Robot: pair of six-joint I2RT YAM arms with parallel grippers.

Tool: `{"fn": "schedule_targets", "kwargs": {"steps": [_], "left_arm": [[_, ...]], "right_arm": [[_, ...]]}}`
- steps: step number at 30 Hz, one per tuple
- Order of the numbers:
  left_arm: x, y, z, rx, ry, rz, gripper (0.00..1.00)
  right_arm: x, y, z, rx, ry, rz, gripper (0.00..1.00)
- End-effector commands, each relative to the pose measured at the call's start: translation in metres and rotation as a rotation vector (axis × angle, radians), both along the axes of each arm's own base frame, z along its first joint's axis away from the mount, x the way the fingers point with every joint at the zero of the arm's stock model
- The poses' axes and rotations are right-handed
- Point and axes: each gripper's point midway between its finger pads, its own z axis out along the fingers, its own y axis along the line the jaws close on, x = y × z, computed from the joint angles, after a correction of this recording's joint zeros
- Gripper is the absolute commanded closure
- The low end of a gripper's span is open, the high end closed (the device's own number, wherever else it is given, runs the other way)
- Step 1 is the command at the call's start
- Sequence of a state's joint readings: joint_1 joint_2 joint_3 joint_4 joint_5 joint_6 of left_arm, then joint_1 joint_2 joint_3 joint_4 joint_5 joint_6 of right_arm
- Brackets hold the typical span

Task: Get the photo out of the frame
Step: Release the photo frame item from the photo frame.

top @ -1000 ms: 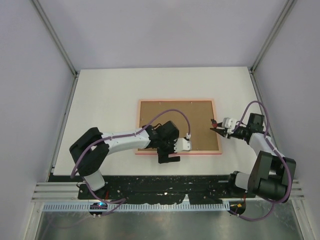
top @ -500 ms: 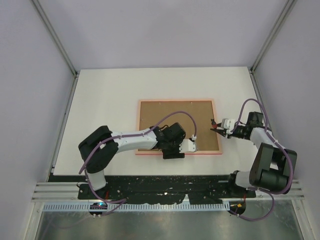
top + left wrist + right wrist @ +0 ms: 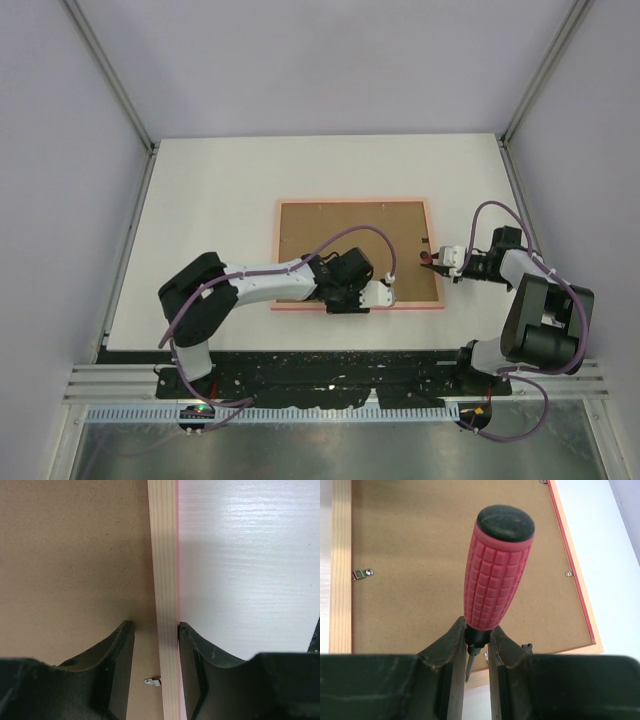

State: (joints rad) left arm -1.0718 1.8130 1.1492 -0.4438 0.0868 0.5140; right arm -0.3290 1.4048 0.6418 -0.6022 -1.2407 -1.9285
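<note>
Compared with a second ago, find left tool (image 3: 155, 626) slid right along the near rail and narrowed from wide open. Find right tool (image 3: 475, 640) shifted slightly nearer along the right rail.

Log white tabletop (image 3: 220, 200) carrying the frame (image 3: 350, 201) face down, with brown backing board (image 3: 340, 240) uppermost inside the rim. Cannot see the photo; judge it beneath the board, hence the back-up placement.

Read left tool as partly closed astride the near rail: outer finger against the pink edge, inner finger short of the rail, nothing clamped yet. Judge purpose as steadying the frame against sliding.

Read right tool as closed on the neck of a red screwdriver (image 3: 497, 575), tip down by the right rail, just beside a small clip (image 3: 526, 646). Judge it likely meant for turning that clip.
</note>
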Motion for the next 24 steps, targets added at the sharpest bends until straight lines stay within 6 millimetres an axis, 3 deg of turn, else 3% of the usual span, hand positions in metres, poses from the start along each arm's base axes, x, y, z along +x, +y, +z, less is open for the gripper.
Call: {"fn": "schedule_targets", "kwargs": {"steps": [1, 9, 19, 24], "left_arm": [[-0.016, 0.019, -0.012, 0.066, 0.056, -0.033, 0.58], [-0.027, 0.028, -0.011, 0.070, 0.087, -0.062, 0.60], [-0.033, 0.032, -0.007, 0.061, 0.097, -0.078, 0.62], [-0.037, 0.037, -0.009, 0.073, 0.109, -0.084, 0.63]], "right_arm": [[0.006, 0.004, 0.011, -0.016, -0.082, 0.051, 0.92], [0.002, 0.025, 0.017, -0.029, -0.094, 0.121, 0.92], [0.018, 0.015, -0.013, -0.151, -0.127, 0.095, 0.92], [0.018, 0.015, -0.014, -0.147, -0.120, 0.101, 0.92]]}}
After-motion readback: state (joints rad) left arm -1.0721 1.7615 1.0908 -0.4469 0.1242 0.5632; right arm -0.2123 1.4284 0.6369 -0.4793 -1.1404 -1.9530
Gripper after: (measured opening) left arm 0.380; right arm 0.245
